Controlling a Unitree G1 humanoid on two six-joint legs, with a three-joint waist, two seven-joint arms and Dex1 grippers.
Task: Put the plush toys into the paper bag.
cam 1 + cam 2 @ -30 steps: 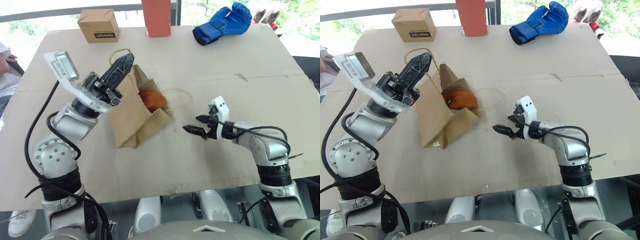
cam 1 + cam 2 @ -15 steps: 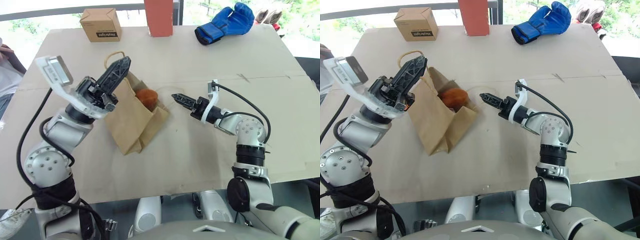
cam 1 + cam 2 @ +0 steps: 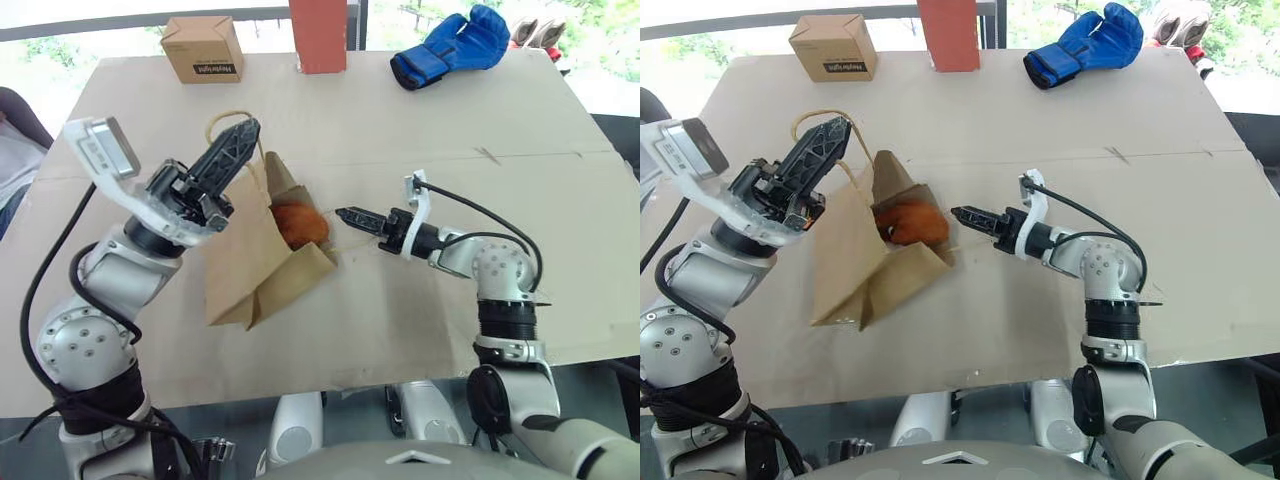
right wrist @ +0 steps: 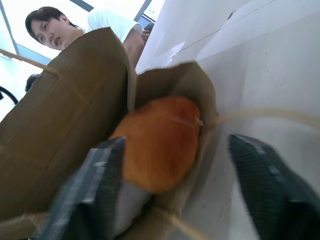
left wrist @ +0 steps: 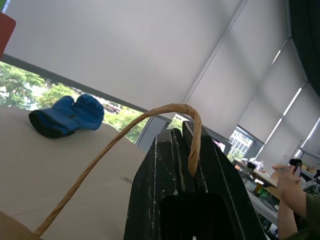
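The paper bag (image 3: 255,260) lies on its side near the middle of the cardboard-covered table (image 3: 420,110), its mouth turned toward the right gripper (image 3: 345,213). One twisted loop handle (image 5: 165,112) of the bag is raised off the table. The left gripper (image 3: 235,140) sits above the bag's upper edge with its fingers pressed together on that handle (the wrist view shows the cord passing between the two black fingertips).

The orange-brown plush toy (image 3: 300,224) rests inside the bag's mouth, partly covered by the paper flap.

The right gripper is just beside the bag's mouth, pointing at the toy and not touching it. In the right wrist view its two fingers (image 4: 87,190) stand well apart, one on each side of the toy, with nothing held.

Beyond the bag, at the table's far edge, are a small printed cardboard box (image 3: 203,48), a red upright block (image 3: 318,35) and a blue boxing glove (image 3: 448,45).
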